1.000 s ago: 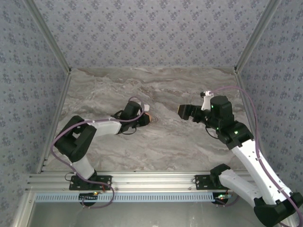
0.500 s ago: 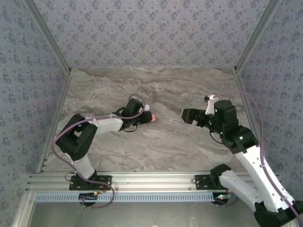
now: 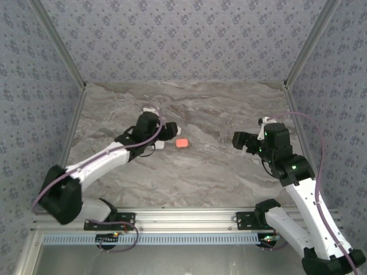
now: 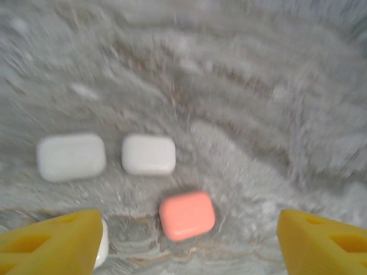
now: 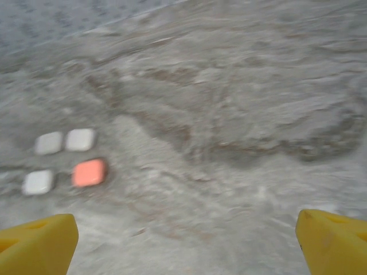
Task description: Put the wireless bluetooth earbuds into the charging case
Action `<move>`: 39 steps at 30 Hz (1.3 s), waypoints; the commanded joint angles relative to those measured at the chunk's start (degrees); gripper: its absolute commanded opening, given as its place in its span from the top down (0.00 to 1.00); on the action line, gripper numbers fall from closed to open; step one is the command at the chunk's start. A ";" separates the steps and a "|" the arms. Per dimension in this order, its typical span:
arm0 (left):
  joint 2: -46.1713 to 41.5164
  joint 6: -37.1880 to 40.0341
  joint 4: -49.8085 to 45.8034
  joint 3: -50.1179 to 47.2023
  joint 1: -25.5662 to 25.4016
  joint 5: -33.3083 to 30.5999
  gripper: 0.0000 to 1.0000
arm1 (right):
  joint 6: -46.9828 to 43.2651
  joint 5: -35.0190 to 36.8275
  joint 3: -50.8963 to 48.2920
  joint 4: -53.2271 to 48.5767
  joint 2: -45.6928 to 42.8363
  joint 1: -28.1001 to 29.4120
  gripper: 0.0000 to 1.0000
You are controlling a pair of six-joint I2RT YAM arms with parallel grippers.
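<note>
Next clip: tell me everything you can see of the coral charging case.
The coral charging case is a small block with rounded corners, smooth and matte like plastic, in one even salmon colour. It lies flat on the marble table and looks shut; blur hides any seam or hinge. It sits beside three white cases, apart from them. Only the table touches it: the left gripper is open, its yellow fingers wide on either side.
</note>
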 commanded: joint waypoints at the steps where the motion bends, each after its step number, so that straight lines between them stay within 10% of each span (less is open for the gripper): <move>1: -6.54 5.61 -2.66 -3.07 2.22 -8.85 0.15 | -4.02 8.15 -4.50 3.67 -1.43 -4.30 0.00; 11: -18.72 11.82 -0.38 -15.03 16.85 -17.02 0.07 | -10.27 9.20 -29.65 32.76 -2.28 -20.76 0.00; 19: -17.40 22.90 12.60 -24.53 19.28 -25.21 0.04 | -17.48 5.88 -41.14 56.99 3.42 -23.95 0.00; 39: 1.01 35.91 41.44 -30.03 26.57 -4.66 0.04 | -21.16 -9.56 -37.15 91.22 34.64 -22.76 0.00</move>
